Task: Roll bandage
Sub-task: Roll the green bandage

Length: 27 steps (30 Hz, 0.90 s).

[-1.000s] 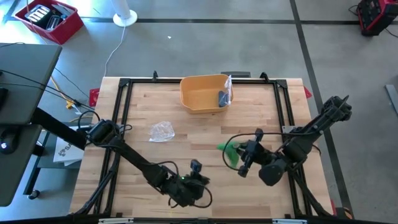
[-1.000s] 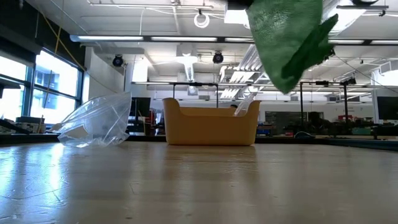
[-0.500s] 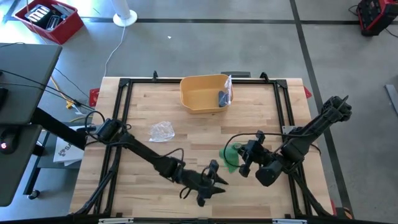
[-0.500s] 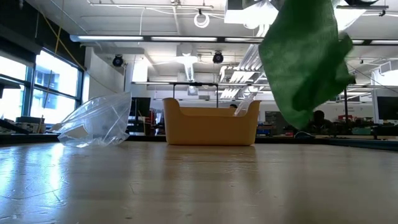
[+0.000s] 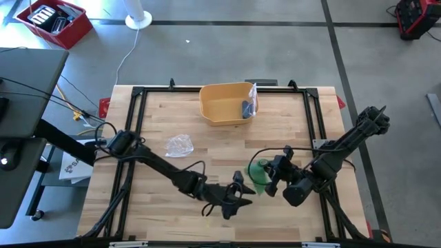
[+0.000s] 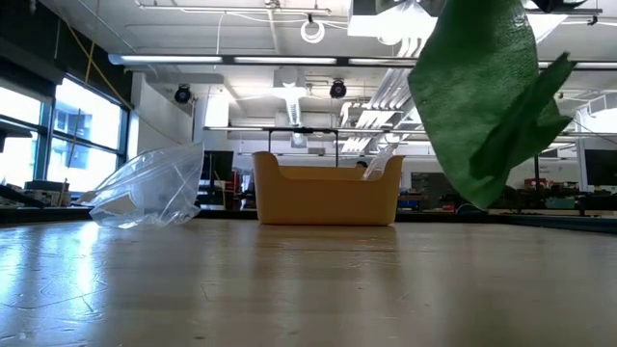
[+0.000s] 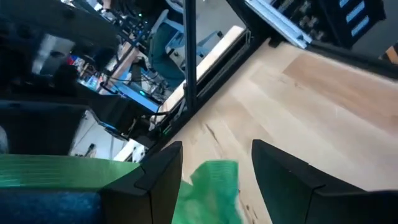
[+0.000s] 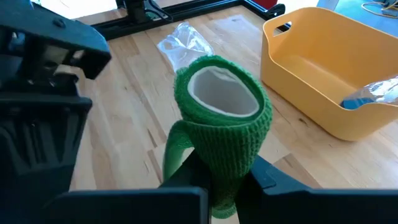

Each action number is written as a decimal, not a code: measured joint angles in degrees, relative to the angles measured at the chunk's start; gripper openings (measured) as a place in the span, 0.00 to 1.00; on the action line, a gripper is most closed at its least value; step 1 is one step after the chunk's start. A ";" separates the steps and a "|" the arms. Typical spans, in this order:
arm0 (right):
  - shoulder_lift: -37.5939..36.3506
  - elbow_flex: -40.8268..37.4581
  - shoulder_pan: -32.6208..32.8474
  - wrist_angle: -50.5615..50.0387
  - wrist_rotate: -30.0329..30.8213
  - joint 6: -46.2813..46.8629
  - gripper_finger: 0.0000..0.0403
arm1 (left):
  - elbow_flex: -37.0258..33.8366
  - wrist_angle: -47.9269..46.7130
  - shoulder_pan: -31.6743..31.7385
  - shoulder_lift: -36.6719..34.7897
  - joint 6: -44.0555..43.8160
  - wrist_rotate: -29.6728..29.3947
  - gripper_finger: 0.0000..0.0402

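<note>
The green bandage roll [image 8: 222, 130] is held above the table [image 5: 165, 172], clamped between the fingers of the right gripper [image 8: 221, 186]. In the right wrist view the roll's open core is turned toward the camera, and a loose strip of the same green fabric hangs down one side of it. In the high view the roll [image 5: 258, 172] is seen over the front right part of the wooden top, with the right gripper [image 5: 270, 180] just beside it and the right arm reaching in from the table's right edge.

The left gripper [image 5: 239, 196] is seen well above the front centre of the table, close to the roll — its fingers are spread apart, and nothing is gripped between them. In the left wrist view the two dark fingers [image 7: 283, 180] stand apart, with the green fabric [image 7: 211, 193] visible in the gap beyond them; contact cannot be determined.

In the low view the bandage [image 6: 487, 101] hangs clear of the table surface.

A yellow bin [image 5: 226, 103] is placed at the back centre of the table, with a clear packet with something blue inside [image 5: 248, 105] leaning at its right end. A crumpled clear plastic bag [image 5: 179, 145] lies left of centre, well apart from both grippers.
</note>
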 joint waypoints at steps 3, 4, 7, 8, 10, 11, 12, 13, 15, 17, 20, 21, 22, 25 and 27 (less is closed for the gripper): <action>0.00 0.00 0.00 0.01 0.01 0.51 0.06 | -0.02 -0.13 0.97 1.07 1.74 0.54 0.47; 0.00 0.00 0.00 0.01 0.00 0.53 0.06 | 0.00 0.19 1.46 1.60 1.78 1.52 0.47; 0.00 0.00 0.00 0.05 0.00 0.55 0.06 | 0.00 2.54 2.60 4.01 0.99 4.12 0.47; 0.00 0.00 0.00 0.05 0.00 0.55 0.06 | -0.02 3.64 2.89 5.03 1.02 4.07 0.47; 0.00 0.00 0.00 0.12 0.00 0.80 0.06 | -0.08 7.73 3.50 7.28 2.20 2.85 0.47; 0.00 0.00 0.00 0.16 0.00 1.32 0.06 | -0.09 9.88 3.55 8.29 3.15 2.14 0.47; 0.00 0.00 0.00 0.17 0.00 1.54 0.06 | -0.09 12.17 3.71 9.20 3.97 1.38 0.47; 0.00 0.00 0.00 0.23 -0.01 1.60 0.06 | -0.08 14.20 3.94 10.08 4.58 0.48 0.47; 0.00 0.00 0.00 0.68 -0.05 1.60 0.06 | -0.07 17.63 4.33 11.64 5.08 -0.83 0.47; 0.00 0.00 0.00 1.43 -0.48 1.60 0.06 | -0.07 19.60 4.83 12.89 5.36 -1.27 0.47; 0.00 -0.02 0.02 3.81 -0.70 1.60 0.06 | -0.07 21.14 5.43 14.23 5.37 -1.71 0.47; 0.00 -0.02 0.02 4.86 -0.70 1.63 0.06 | -0.07 21.64 5.48 14.60 5.42 -1.95 0.47; 0.00 -0.02 0.02 6.29 -0.70 1.57 0.06 | -0.07 22.12 5.51 14.85 5.61 -2.84 0.47; 0.00 0.25 0.02 9.07 -0.83 1.17 0.06 | -0.07 23.29 4.99 15.52 6.33 -8.97 0.47; 0.00 0.95 0.02 9.48 -1.11 1.18 0.06 | -0.09 24.27 4.35 15.52 6.97 -12.38 0.47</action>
